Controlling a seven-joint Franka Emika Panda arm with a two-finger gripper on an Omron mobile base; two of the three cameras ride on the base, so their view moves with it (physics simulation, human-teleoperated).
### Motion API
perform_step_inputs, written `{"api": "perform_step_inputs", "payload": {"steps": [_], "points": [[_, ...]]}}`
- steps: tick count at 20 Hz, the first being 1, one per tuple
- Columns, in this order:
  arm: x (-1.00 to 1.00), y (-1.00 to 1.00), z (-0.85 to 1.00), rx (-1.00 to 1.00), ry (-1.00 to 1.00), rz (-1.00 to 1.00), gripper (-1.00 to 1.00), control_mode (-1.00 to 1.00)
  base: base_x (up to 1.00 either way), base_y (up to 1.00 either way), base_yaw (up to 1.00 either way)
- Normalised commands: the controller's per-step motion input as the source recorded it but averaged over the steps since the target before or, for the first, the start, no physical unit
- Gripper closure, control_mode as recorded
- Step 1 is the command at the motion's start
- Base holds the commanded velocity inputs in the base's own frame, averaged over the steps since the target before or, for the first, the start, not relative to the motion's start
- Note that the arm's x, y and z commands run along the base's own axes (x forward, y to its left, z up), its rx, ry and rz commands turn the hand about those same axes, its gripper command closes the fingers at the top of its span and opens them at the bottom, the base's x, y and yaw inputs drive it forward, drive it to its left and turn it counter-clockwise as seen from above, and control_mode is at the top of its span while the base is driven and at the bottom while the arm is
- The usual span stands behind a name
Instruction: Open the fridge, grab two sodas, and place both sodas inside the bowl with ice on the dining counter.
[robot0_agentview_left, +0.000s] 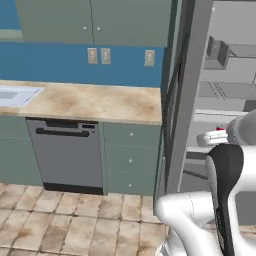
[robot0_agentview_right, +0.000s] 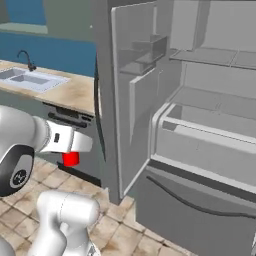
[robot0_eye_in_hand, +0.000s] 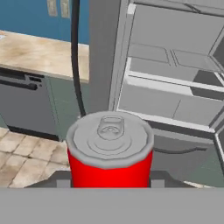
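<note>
In the left base view, my arm rose beside the fridge (robot0_agentview_left: 190, 100), whose door stood swung open toward the wall desk (robot0_agentview_left: 90, 102) and the dishwasher (robot0_agentview_left: 67, 152) under it; just past my wrist, on the fridge's side, a sliver of the red soda can (robot0_agentview_left: 220, 129) showed. In the right base view the fridge's pale shelves (robot0_agentview_right: 215, 105) lay bare as far as I could see, and my tool (robot0_agentview_right: 71, 158) hung in front of the open door, on the side toward the sink (robot0_agentview_right: 27, 80), with the red can tucked under it and clear of the fridge interior. In the hand view the can filled the foreground, its grey lid and pull tab facing me, with the open fridge behind and the dishwasher off to the desk side of the door; the can sat right between my finger tips (robot0_eye_in_hand: 57, 180), so I judged my tool to be clenched on it, carrying it upright. As I read it, the door was opened and one soda was taken out; what remained was to drive to the dining desk, set this can in the bowl with ice, then come back for the darker soda, whose place I could not make out on those shelves.
</note>
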Motion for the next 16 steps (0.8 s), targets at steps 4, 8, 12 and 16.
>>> {"api": "perform_step_inputs", "payload": {"steps": [4,8,12,16], "points": [[0.00,0.00,0.00,0.00,0.00,0.00,1.00,1.00,-0.26,0.95,0.45],[0.00,0.00,0.00,0.00,0.00,0.00,1.00,1.00,-0.12,1.00,0.43],[0.00,0.00,0.00,0.00,0.00,0.00,1.00,1.00,0.00,1.00,0.38],[0.00,0.00,0.00,0.00,0.00,0.00,1.00,1.00,0.00,1.00,0.39]]}}
